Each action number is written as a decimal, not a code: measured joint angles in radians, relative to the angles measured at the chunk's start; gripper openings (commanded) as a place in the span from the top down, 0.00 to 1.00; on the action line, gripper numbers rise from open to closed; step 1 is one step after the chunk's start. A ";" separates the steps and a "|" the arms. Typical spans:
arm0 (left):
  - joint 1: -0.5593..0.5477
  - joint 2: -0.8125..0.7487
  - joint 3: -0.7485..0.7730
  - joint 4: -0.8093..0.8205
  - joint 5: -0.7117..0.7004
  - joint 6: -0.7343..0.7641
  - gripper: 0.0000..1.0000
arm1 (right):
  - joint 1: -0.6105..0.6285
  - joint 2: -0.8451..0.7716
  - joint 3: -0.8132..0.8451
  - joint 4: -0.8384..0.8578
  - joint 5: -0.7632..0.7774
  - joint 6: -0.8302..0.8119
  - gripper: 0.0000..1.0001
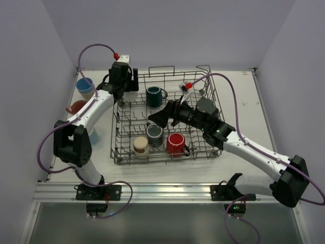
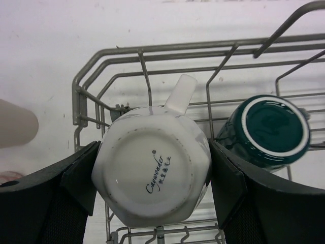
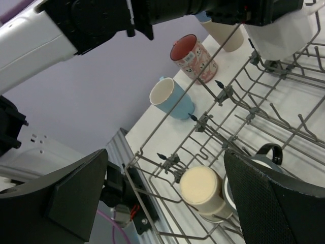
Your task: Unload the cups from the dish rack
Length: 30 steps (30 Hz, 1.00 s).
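The grey wire dish rack [image 1: 203, 147] stands mid-table. My left gripper [image 1: 128, 87] is at its far left corner, shut on an upside-down white mug [image 2: 152, 173], with the fingers [image 2: 76, 178] pressed on both sides. My right gripper [image 1: 158, 118] hovers open and empty over the rack's middle, with a cream cup [image 3: 203, 190] nearer and to the left. The rack also holds a dark teal mug [image 1: 154, 95], a dark grey mug [image 1: 154, 133] and a red mug [image 1: 175, 143], all upside down.
On the table left of the rack stand a light blue cup [image 1: 85, 85], a pink mug [image 1: 77, 108] and a blue mug [image 3: 170, 99], partly behind the left arm. Side walls stand close on both sides. Upright tines [image 3: 223, 91] line the rack.
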 measured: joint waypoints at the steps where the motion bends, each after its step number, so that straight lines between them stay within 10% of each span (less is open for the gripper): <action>1: 0.000 -0.021 0.000 0.000 0.005 -0.002 0.76 | 0.000 0.009 0.002 0.012 -0.003 0.015 0.02; 14: 0.005 -0.396 -0.163 0.064 0.258 -0.212 0.78 | -0.016 0.034 0.002 0.201 0.013 0.162 0.31; 30: 0.005 -0.668 -0.498 0.470 0.626 -0.649 0.79 | -0.061 0.023 -0.006 0.283 -0.024 0.177 0.18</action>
